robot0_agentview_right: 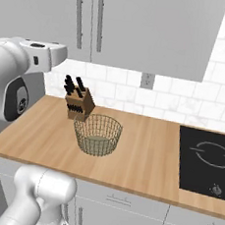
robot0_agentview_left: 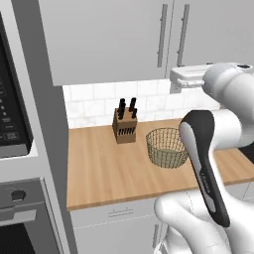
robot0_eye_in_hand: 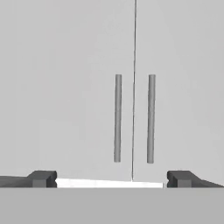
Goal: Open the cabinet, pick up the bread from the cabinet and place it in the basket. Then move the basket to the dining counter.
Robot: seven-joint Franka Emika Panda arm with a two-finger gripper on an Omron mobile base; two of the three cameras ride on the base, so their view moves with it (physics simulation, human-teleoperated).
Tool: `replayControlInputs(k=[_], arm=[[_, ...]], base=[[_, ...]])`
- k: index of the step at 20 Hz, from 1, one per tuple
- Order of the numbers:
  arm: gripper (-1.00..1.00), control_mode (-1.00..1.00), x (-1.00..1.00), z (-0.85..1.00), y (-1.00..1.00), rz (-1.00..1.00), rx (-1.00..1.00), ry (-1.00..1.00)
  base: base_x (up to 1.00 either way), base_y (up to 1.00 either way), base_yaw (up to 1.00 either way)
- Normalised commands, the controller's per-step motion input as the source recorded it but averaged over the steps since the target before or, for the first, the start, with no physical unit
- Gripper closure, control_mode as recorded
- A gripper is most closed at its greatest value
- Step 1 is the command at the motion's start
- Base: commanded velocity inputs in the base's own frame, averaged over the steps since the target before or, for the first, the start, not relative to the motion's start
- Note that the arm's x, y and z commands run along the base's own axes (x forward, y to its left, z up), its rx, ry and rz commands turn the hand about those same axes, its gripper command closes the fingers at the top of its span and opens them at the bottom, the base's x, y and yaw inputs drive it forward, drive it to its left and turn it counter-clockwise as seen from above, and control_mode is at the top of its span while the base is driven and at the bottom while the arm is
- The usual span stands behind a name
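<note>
The cabinet faces the hand with both flat grey doors shut, and its two vertical bar handles stand side by side at the middle seam. My gripper is open with nothing between its fingertips, level with the doors' lower edge and short of the handles. The same cabinet hangs above the wooden worktop. On that worktop the wire basket stands upright, holding nothing. The bread is hidden behind the shut doors. The dining counter is out of view.
A wooden knife block stands just behind the basket, near the tiled wall. A black cooktop lies at the worktop's right end. A tall oven column bounds the left. Grey drawers run under the worktop.
</note>
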Motion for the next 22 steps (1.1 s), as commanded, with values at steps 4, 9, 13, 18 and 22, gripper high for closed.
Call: replayControlInputs(k=[4, 9, 13, 18, 22], arm=[[-1.0, -1.0, 0.19, -0.19, 0.08, 0.02, 0.0, -0.16], [-1.0, -1.0, 0.3, -0.26, 0.16, -0.07, 0.0, -0.17], [-1.0, -1.0, 0.48, 0.0, 0.02, -0.12, 0.01, -0.01], [-1.0, -1.0, 0.54, 0.0, 0.0, -0.07, 0.0, 0.0], [-1.0, -1.0, 0.65, 0.0, 0.0, 0.0, 0.0, 0.0]], base=[[0.0, 0.0, 0.0], [0.0, 0.0, 0.0], [0.0, 0.0, 0.0], [0.0, 0.0, 0.0], [0.0, 0.0, 0.0]])
